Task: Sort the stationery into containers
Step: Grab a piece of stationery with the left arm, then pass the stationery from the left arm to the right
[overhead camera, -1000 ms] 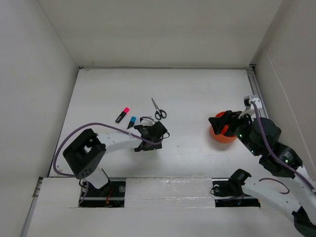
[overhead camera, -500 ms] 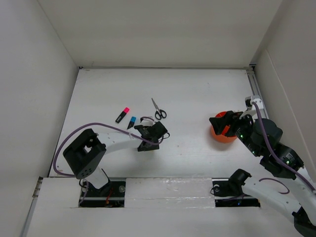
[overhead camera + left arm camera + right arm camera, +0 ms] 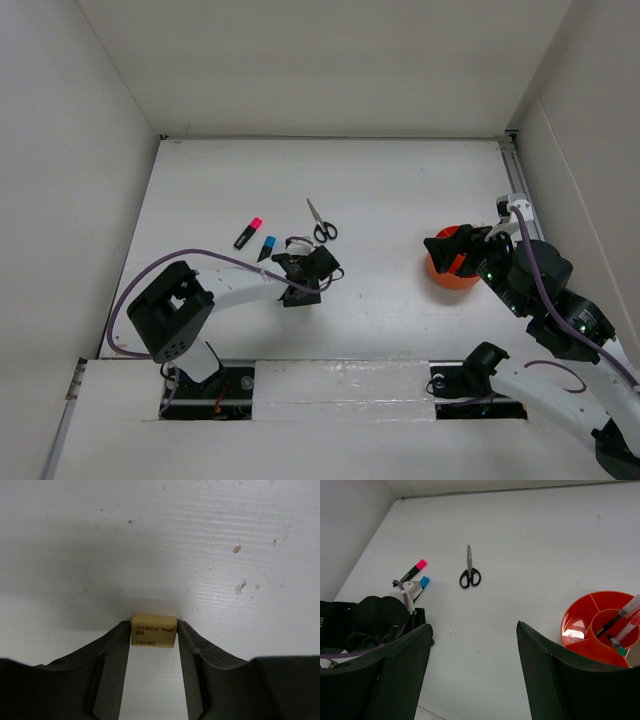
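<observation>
A: Left side?
B: Blue marker (image 3: 423,582) partly hidden. Left gripper (image 3: 153,627) clamped on tan eraser (image 3: 153,631), dark print on it, on the table (image 3: 200,540).
A: Right?
B: Right gripper (image 3: 473,627) open, empty. Orange cup (image 3: 576,624) cut off at the edge, pens (image 3: 620,621) inside.

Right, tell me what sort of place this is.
Probably a robot test bench: a white table boxed in by bare walls, two robot arms bolted at its edge, and scissors, markers and an orange cup set out.
</observation>
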Robot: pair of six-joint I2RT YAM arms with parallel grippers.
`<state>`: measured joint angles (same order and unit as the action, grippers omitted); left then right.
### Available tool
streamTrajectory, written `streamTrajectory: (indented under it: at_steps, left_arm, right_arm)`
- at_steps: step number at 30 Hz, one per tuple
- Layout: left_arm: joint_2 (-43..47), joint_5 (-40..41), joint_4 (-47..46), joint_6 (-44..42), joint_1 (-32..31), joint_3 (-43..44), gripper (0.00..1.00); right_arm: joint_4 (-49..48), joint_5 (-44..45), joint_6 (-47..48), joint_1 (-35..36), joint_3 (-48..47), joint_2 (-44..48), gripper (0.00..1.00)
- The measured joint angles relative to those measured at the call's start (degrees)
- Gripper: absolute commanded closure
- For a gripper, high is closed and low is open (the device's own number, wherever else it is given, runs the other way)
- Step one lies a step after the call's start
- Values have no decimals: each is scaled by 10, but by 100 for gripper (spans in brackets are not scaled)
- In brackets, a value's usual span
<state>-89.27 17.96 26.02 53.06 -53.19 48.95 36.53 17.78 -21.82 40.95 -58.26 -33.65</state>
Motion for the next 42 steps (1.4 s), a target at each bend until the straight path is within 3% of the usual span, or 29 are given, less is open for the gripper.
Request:
streamTrajectory:
  at_steps: [3,6,8,9,18,24,28,33,42]
  left_arm:
    - [0,-6,-1,0,0,0,67]
    - [0,-8,-3,0,0,0,83]
    - [0,-9,-4,-1,0,-1,88]
    - [0,-9,-4,-1,0,-1,100]
    - [-5,-32,-9,-13,0,21,100]
    - [2,-28,-10,-2,-3,177,100]
    - [50,-21,-32,17,10,261,100]
    - [128,-48,-73,49,65,273,100]
    - [143,-139,-136,113,78,266,100]
  right_arm:
    - [0,0,0,0,0,0,26]
    - [2,0,0,0,0,3,26]
    - [2,0,0,0,0,4,26]
    - [2,0,0,0,0,4,26]
    - [-11,-8,-5,-5,23,10,28]
    - [-53,-65,-23,-28,45,19,29]
    - [-127,-129,-28,-31,101,59,29]
    - [-241,-207,-29,-37,181,82,29]
    - [-459,-264,-42,-38,255,-30,32]
